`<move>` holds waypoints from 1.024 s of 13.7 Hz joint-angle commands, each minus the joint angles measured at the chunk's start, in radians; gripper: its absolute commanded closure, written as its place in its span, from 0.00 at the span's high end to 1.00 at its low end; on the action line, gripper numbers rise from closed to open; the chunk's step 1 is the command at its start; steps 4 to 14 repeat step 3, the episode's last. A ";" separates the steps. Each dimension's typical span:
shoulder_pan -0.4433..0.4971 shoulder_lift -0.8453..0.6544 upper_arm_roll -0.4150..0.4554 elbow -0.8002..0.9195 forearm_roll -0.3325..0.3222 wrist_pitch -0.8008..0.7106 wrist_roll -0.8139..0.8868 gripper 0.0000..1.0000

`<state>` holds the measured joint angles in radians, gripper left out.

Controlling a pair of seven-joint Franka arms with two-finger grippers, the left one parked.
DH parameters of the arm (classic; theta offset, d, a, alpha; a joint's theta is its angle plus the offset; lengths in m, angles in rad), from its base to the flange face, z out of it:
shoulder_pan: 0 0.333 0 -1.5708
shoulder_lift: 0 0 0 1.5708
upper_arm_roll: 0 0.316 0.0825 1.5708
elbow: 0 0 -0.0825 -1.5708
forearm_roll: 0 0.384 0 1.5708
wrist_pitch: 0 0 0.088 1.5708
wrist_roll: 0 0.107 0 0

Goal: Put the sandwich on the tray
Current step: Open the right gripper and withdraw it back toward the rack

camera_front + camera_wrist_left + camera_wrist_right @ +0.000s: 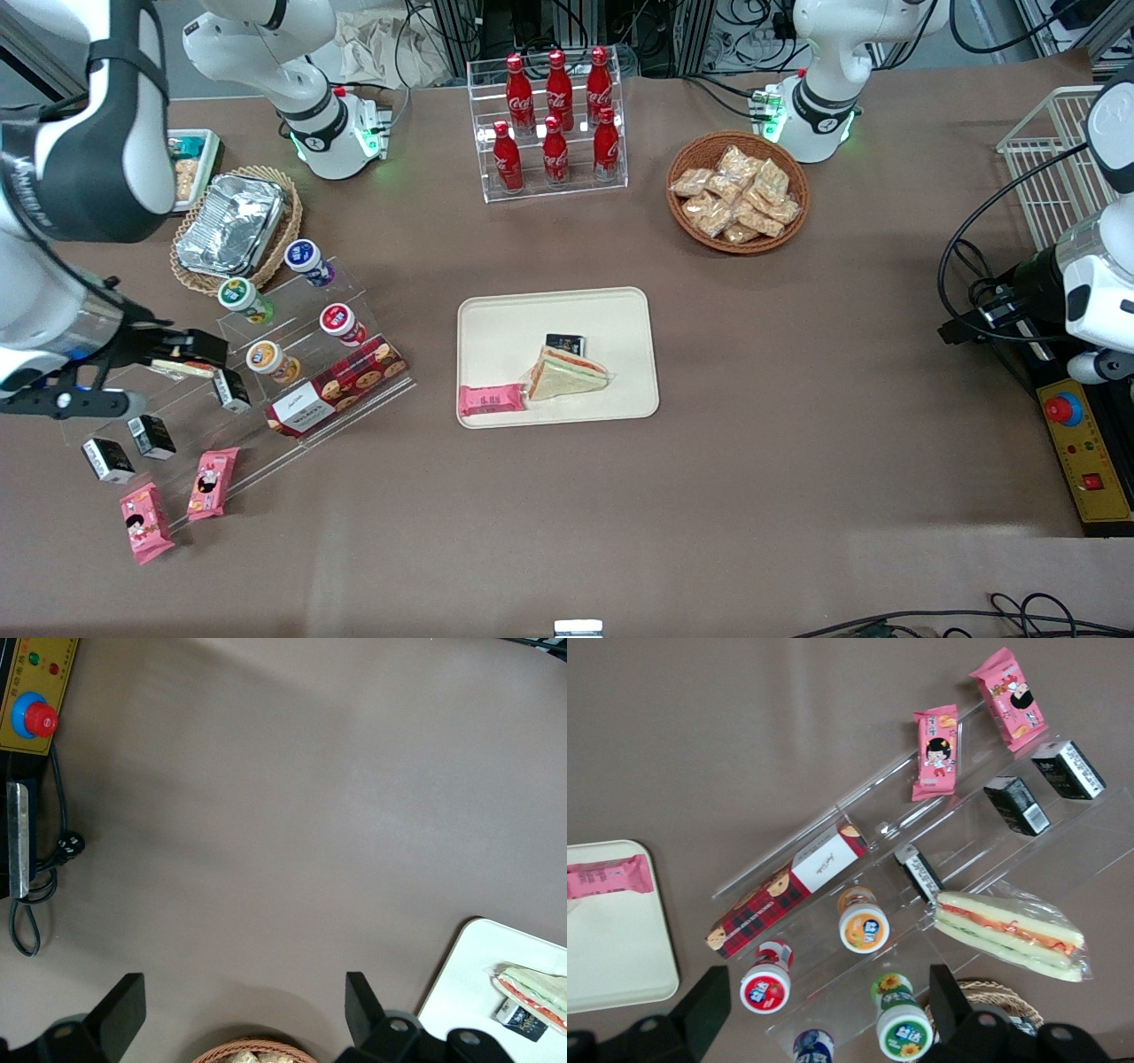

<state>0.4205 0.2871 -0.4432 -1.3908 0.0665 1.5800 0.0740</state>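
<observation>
A cream tray (505, 323) lies mid-table, and a wrapped wedge sandwich (567, 374) rests on it beside a pink snack bar (492, 400) and a small black packet (567, 341). A second wrapped sandwich (1008, 935) lies on the top step of a clear acrylic shelf (983, 859) toward the working arm's end; the front view shows it as a pale strip (182, 366). My gripper (828, 1010) hovers above that shelf, open, with nothing between its fingers (709, 1005). In the front view the gripper (190, 347) is just above the shelf sandwich. A tray corner (611, 948) shows in the right wrist view.
The shelf holds yogurt cups (338, 321), a red cookie box (341, 385), black cartons (152, 436) and pink packets (213, 483). A foil container (230, 223) sits in a wicker basket. A cola bottle rack (554, 124) and a basket of snack bags (737, 190) stand farther from the camera.
</observation>
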 commanded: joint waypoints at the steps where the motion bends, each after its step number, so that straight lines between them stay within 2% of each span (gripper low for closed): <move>1: -0.054 -0.019 0.012 -0.011 0.021 -0.035 -0.022 1.00; 3: -0.092 -0.025 0.011 -0.011 0.053 -0.049 -0.086 1.00; 14: -0.092 -0.025 0.011 -0.011 0.053 -0.049 -0.086 1.00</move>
